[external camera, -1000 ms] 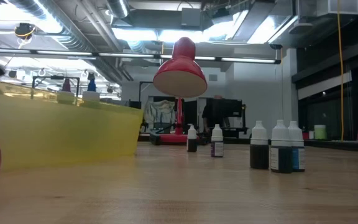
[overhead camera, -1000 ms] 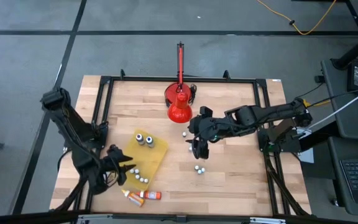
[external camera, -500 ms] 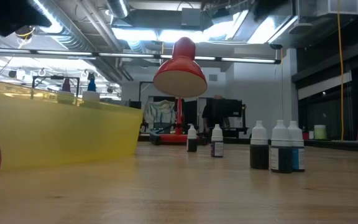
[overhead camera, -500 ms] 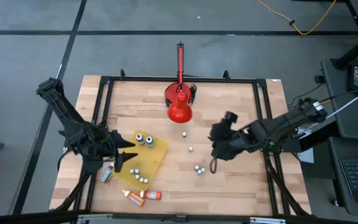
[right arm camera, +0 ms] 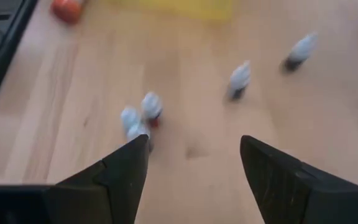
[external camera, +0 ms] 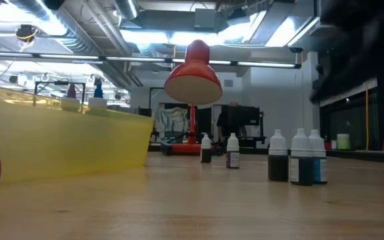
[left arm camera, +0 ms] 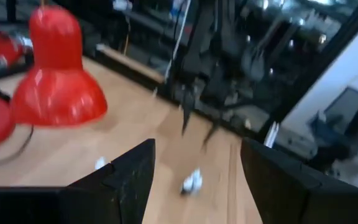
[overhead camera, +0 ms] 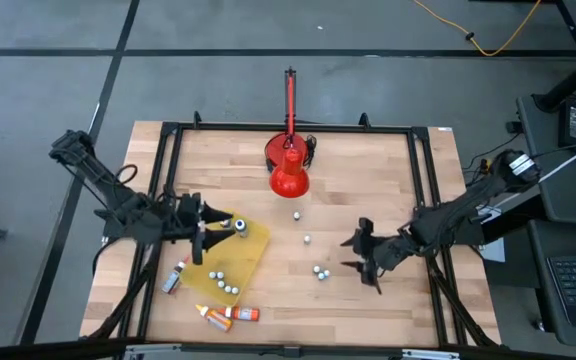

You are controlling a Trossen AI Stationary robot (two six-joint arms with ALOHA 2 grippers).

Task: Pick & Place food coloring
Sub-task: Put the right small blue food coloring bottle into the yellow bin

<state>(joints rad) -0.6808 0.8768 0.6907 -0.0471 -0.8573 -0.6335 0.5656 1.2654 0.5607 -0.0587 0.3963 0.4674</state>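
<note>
The food coloring bottles are scattered. A cluster (overhead camera: 320, 270) and two single bottles (overhead camera: 307, 239) (overhead camera: 296, 214) stand on the wood mid-table. More stand in the yellow tray (overhead camera: 253, 250), at its far end (overhead camera: 238, 225) and near end (overhead camera: 223, 282). Others lie beside the tray (overhead camera: 173, 279) and at the near edge (overhead camera: 230, 314). My left gripper (overhead camera: 213, 228) hovers open over the tray's far-left part, nothing between its fingers (left arm camera: 194, 168). My right gripper (overhead camera: 353, 255) is open just right of the cluster (right arm camera: 140, 119), empty (right arm camera: 191, 162).
A red cone-shaped lamp (overhead camera: 289, 178) with an upright red rod stands mid-table toward the far edge. A black frame (overhead camera: 420, 180) rims the table. Bare wood lies between the cluster and the near edge.
My left gripper has risen from the tray's near-left corner and gone toward the far edge, tipping up toward level. A bottle now shows lying where it was, left of the tray. My right gripper has come down from mid-table toward the near right, beside the cluster.
</note>
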